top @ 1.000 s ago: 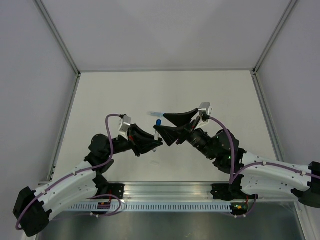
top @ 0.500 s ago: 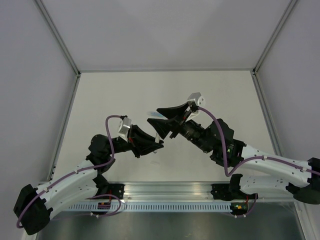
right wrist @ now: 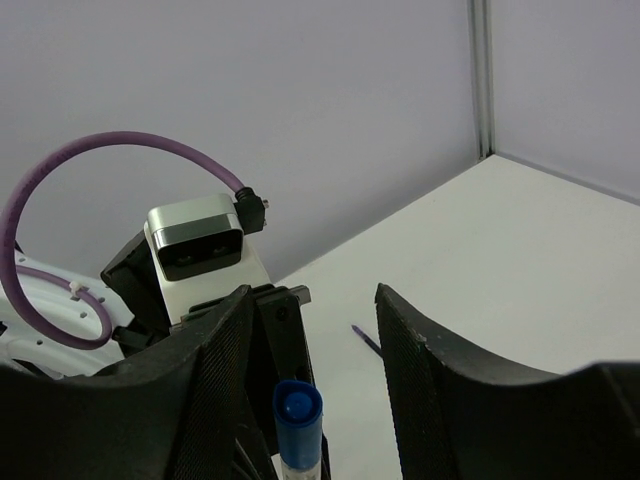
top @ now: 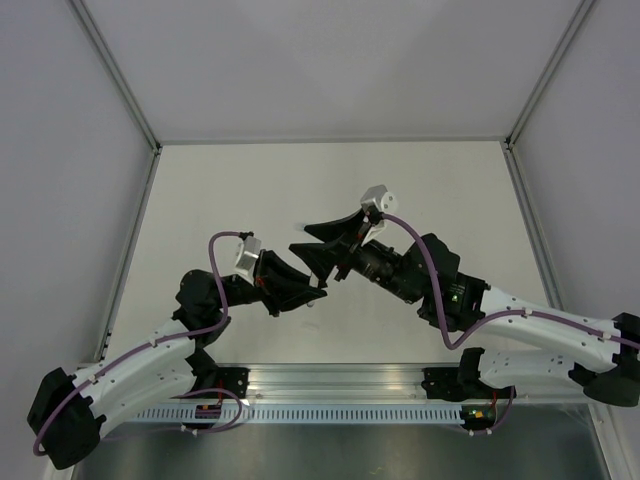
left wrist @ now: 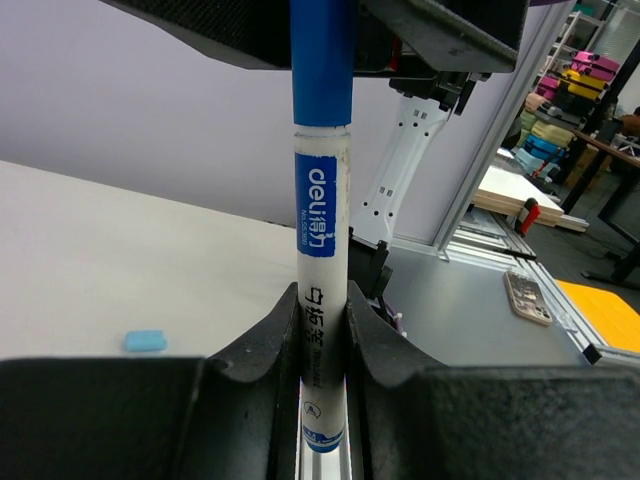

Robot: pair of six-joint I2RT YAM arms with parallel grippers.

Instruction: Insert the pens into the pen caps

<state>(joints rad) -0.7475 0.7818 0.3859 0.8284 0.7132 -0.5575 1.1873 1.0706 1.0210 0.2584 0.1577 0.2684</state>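
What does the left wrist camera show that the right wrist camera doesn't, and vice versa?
Only the left wrist view shows the printed barrel of the white pen clamped in the left hand, and a pale blue cap lying on the table. Only the right wrist view shows a thin dark pen on the table, plus the left wrist's camera and purple cable. Both show the white pen's blue end standing between the open fingers of the right hand.
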